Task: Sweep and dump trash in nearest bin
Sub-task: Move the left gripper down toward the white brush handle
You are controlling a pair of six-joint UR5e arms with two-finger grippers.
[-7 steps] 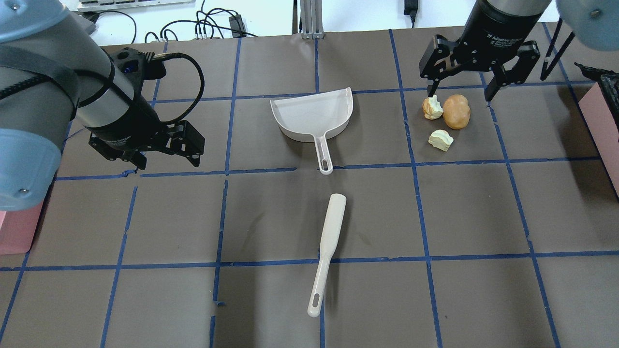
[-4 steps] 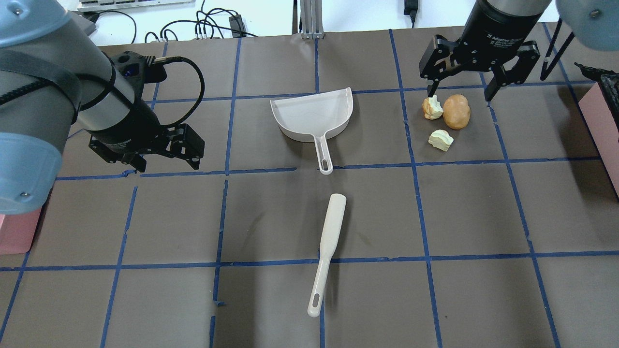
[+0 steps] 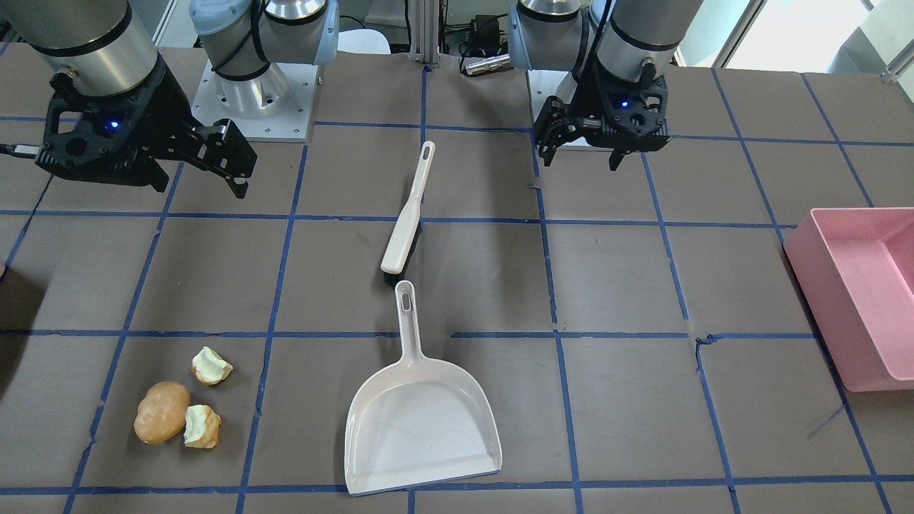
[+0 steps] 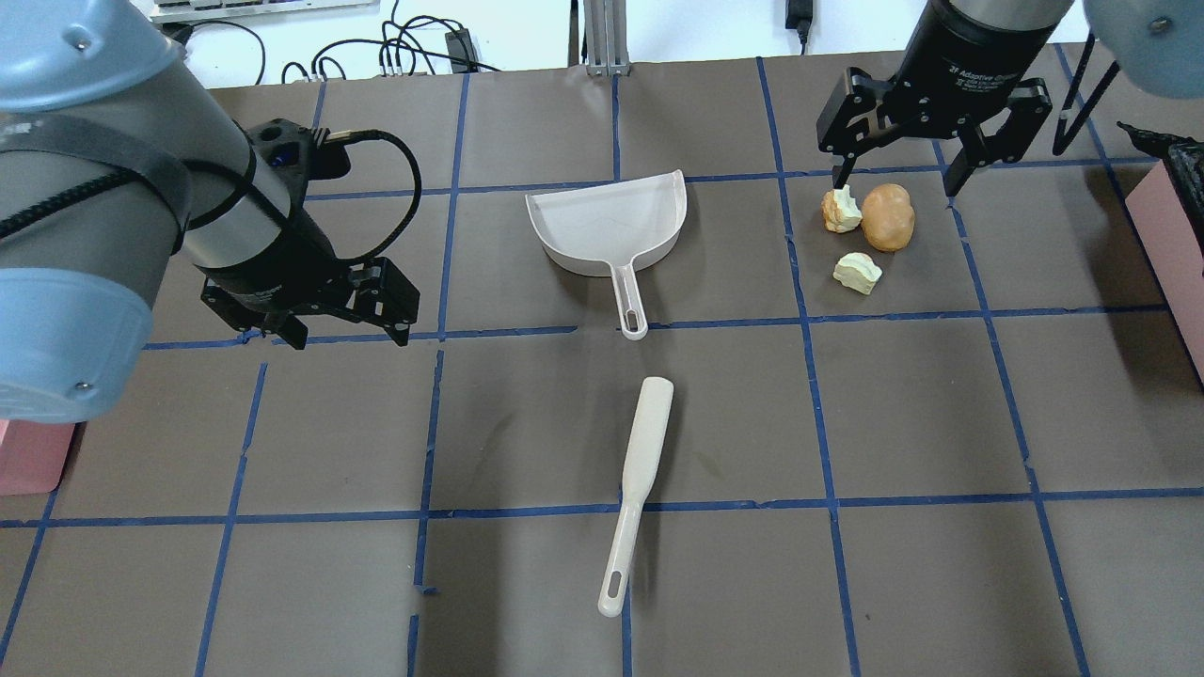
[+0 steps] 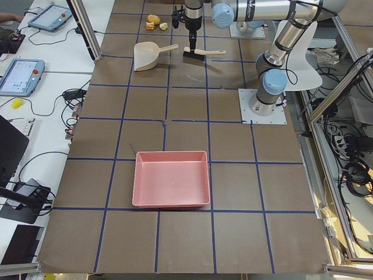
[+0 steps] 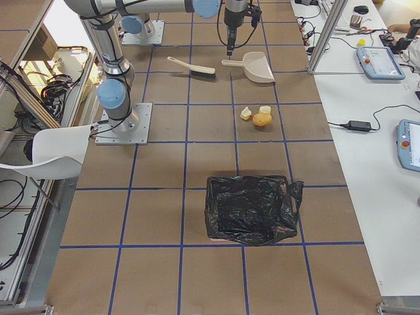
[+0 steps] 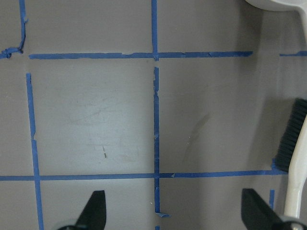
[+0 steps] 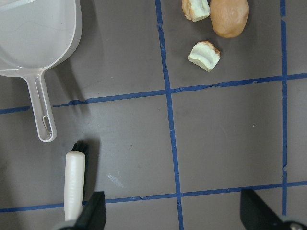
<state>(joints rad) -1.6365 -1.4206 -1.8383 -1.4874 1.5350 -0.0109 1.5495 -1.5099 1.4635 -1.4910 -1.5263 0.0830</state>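
Note:
The trash lies in one cluster at the far right of the overhead view: a tan potato-like lump (image 4: 888,216) and two pale-green apple pieces (image 4: 840,210) (image 4: 857,273). It also shows in the right wrist view (image 8: 229,17). A white dustpan (image 4: 611,221) lies mid-table with its handle toward me. A white brush (image 4: 640,480) lies just nearer. My right gripper (image 4: 894,181) is open and empty, held high. My left gripper (image 4: 348,331) is open and empty, to the left of the dustpan handle. In the left wrist view the brush bristles (image 7: 290,143) sit by the right fingertip (image 7: 256,208).
A pink bin (image 3: 857,285) stands at the table's end on my left side. A bin lined with a black bag (image 6: 249,209) stands at the end on my right side, beyond the trash. Blue tape lines grid the brown table (image 4: 922,414).
My left arm has moved right toward the table's middle and slightly nearer the brush. The right arm, dustpan, brush and trash have not moved.

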